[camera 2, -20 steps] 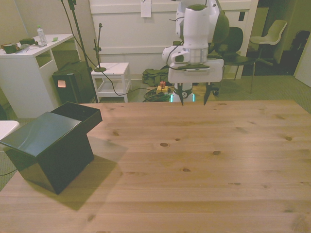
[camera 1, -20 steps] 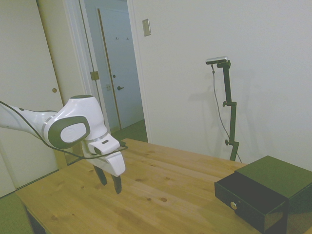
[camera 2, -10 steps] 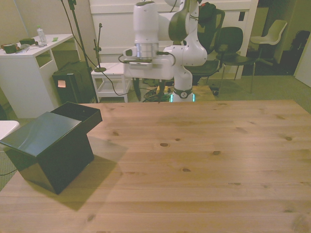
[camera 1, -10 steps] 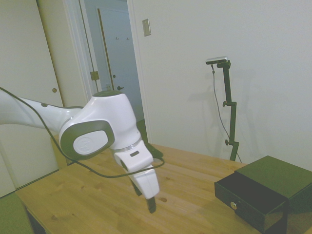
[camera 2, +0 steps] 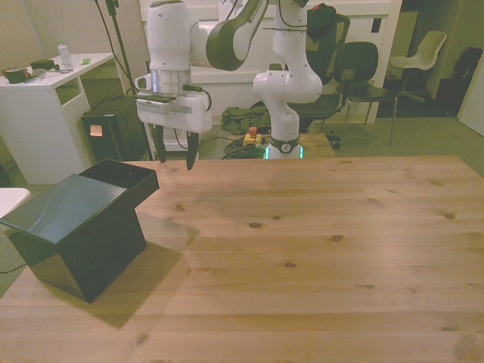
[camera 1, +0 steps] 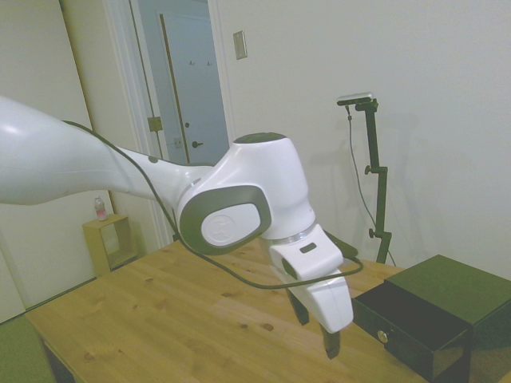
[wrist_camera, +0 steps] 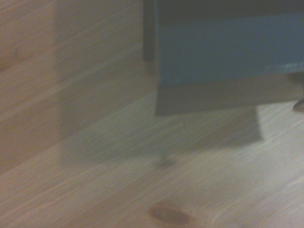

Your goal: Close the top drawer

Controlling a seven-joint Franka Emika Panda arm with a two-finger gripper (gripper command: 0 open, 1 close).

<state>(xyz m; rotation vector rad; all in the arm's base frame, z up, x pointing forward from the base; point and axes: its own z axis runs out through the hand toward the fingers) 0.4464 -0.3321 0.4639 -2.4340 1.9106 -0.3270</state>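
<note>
— Drawer position?
— I see the top drawer [camera 1: 398, 325] pulled out of the black cabinet [camera 2: 69, 231], at the front view's left end of the wooden table [camera 2: 318, 257].
— And the pincer?
— My gripper [camera 2: 174, 155] hangs fingers down, spread and empty, just beside the drawer, above the tabletop.

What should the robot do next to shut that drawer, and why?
Probably lower a little and move up to the top drawer's front. The drawer sticks out of the black cabinet, and the gripper, jaws open, hangs above the table just in front of it without touching.
</note>
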